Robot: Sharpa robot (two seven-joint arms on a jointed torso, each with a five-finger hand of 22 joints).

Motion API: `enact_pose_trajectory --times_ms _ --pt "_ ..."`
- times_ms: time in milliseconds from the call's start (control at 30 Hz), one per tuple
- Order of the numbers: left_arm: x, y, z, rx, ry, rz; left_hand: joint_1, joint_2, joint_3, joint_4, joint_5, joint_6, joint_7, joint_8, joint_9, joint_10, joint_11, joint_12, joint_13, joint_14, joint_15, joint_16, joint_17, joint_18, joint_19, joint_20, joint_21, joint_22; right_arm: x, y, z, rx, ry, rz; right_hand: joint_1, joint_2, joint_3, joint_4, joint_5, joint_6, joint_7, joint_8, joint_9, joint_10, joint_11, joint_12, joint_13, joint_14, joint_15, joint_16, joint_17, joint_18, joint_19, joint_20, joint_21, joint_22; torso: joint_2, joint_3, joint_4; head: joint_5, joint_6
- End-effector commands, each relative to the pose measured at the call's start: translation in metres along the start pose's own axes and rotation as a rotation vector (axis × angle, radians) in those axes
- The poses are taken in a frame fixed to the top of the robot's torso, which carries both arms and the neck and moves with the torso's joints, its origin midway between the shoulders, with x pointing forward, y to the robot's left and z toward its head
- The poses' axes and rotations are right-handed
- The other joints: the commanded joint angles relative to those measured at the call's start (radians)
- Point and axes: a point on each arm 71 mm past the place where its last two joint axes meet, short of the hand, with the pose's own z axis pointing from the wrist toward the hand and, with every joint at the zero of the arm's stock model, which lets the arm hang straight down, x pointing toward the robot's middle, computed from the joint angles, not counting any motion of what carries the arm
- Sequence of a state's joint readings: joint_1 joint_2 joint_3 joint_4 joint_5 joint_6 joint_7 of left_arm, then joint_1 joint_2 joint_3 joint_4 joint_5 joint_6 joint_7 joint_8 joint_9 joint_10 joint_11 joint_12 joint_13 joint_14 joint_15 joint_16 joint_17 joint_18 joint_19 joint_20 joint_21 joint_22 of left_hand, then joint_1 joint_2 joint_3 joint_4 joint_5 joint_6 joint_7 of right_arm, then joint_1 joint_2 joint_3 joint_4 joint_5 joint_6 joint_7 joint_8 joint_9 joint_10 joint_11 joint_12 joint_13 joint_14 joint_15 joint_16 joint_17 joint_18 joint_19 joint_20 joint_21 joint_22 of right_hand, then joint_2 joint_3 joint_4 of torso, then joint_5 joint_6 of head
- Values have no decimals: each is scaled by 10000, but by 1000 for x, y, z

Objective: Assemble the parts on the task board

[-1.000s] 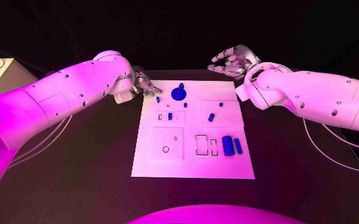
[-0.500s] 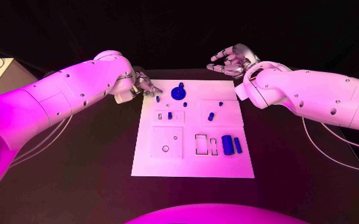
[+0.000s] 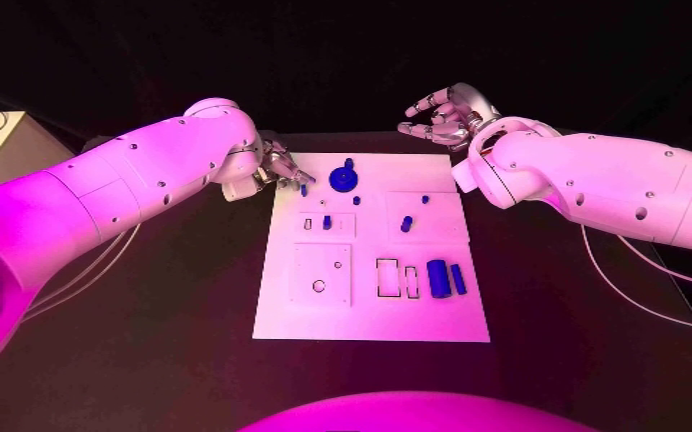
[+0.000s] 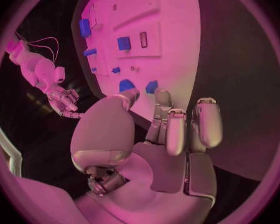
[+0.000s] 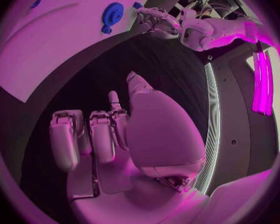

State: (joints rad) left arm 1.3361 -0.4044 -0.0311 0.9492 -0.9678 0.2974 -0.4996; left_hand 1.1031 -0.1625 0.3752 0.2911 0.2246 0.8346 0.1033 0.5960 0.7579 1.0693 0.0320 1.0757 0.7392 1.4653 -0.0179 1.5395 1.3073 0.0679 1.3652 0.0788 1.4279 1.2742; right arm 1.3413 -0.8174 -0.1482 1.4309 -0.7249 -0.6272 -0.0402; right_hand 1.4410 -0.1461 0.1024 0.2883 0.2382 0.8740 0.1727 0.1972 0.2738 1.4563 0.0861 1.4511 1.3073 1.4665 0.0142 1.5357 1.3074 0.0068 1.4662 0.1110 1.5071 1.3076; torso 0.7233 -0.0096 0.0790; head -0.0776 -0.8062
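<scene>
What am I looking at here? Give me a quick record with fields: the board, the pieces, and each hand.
board: white task board lying flat mid-table
pieces: small blue parts scattered on it; a round blue part near the far edge
left hand: at the board's far left corner, fingers holding nothing
right hand: raised beyond the far edge, holding nothing

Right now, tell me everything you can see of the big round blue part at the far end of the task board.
The round blue part is a flat disc, plastic by its look, lying on the white task board near its far edge. A small knob juts from its far rim, and the right wrist view shows a pale hole at its centre. No hand touches it: the left hand hovers at the board's far left corner, beside a small blue peg.
</scene>
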Motion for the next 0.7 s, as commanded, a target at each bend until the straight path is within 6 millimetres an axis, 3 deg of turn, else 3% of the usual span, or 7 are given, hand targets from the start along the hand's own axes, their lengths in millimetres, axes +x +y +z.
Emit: enact_pose_trajectory --times_ms 33,167,400,700 --pt "3 -2 1 97 244 25 71 108 11 -49 -8 76 -29 56 16 91 -20 59 3 837 -95 31 2117 11 61 7 35 11 1 1 0 -164 120 -37 -96 -28 68 -12 -41 -63 -17 33 -9 -60 -1 -63 1542 790 -57 -68 1649 110 740 -16 -61 2144 9 -3 -10 -9 -6" --pt "3 -2 1 94 195 -35 127 150 50 -51 -2 78 -43 73 26 111 -33 75 14 837 -108 31 2116 10 66 -6 40 21 1 1 0 -162 118 -38 -96 -28 68 -12 -41 -63 -17 33 -9 -60 -1 -63 1542 790 -57 -68 1649 110 740 -16 -61 2144 6 1 -3 -17 -30" --pt "2 -1 1 85 194 -116 491 470 356 -115 -9 62 -108 158 87 173 -98 115 10 843 -170 42 2125 3 80 -65 58 54 1 2 0 -167 121 -46 -96 -28 68 -12 -41 -63 -17 33 -9 -60 -1 -63 1542 790 -57 -68 1649 110 740 -16 -61 2144 -1 1 5 -35 -53" --pt "4 -2 2 115 324 -81 984 533 756 -310 -25 43 -168 228 139 230 -156 152 15 847 -221 50 2134 -3 89 -108 68 83 1 1 0 -167 125 -49 -96 -28 68 -12 -41 -63 -17 33 -9 -60 -1 -63 1542 790 -57 -68 1649 110 740 -16 -61 2144 1 2 -4 -40 -79"
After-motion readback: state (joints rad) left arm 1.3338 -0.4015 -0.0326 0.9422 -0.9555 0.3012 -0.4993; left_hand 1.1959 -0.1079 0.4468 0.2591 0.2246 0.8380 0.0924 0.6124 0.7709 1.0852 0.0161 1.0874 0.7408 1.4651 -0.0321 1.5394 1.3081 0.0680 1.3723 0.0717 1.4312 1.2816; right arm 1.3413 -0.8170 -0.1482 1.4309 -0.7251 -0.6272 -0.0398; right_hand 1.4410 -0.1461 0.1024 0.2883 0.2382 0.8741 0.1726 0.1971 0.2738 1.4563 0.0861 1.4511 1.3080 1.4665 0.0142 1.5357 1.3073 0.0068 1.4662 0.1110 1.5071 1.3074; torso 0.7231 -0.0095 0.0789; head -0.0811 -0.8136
